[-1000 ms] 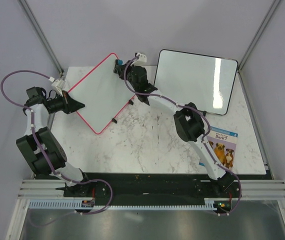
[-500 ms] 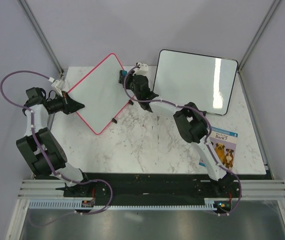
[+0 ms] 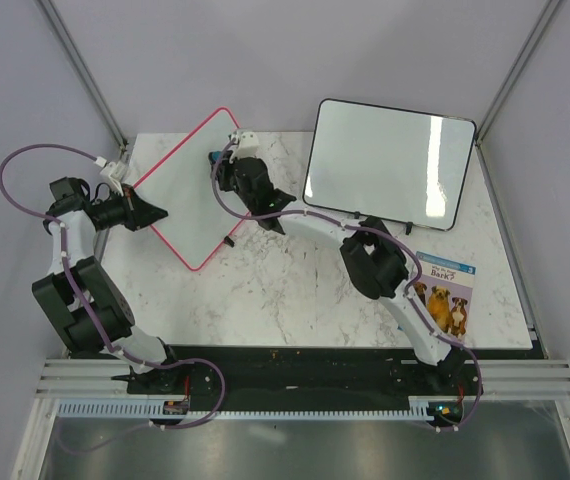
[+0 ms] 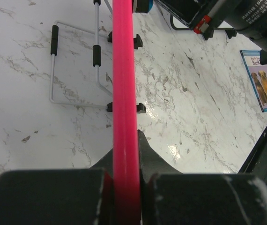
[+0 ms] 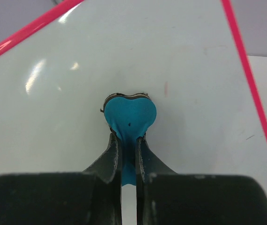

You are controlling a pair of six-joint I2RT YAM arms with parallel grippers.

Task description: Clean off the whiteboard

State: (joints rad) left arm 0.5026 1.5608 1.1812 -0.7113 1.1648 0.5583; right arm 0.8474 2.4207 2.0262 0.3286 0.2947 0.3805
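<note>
A white marble-patterned table stood inside pale lavender walls. At upper right of the overhead view, a black-framed board leaned, blank. At upper left, the pink-framed whiteboard stood tilted on a wire stand. The left gripper was clenched on its pink edge. The right gripper grasped a blue heart-shaped eraser pressed against the white surface beside a faint red mark. At lower right lay a booklet picturing dogs, its title too small to read.
</note>
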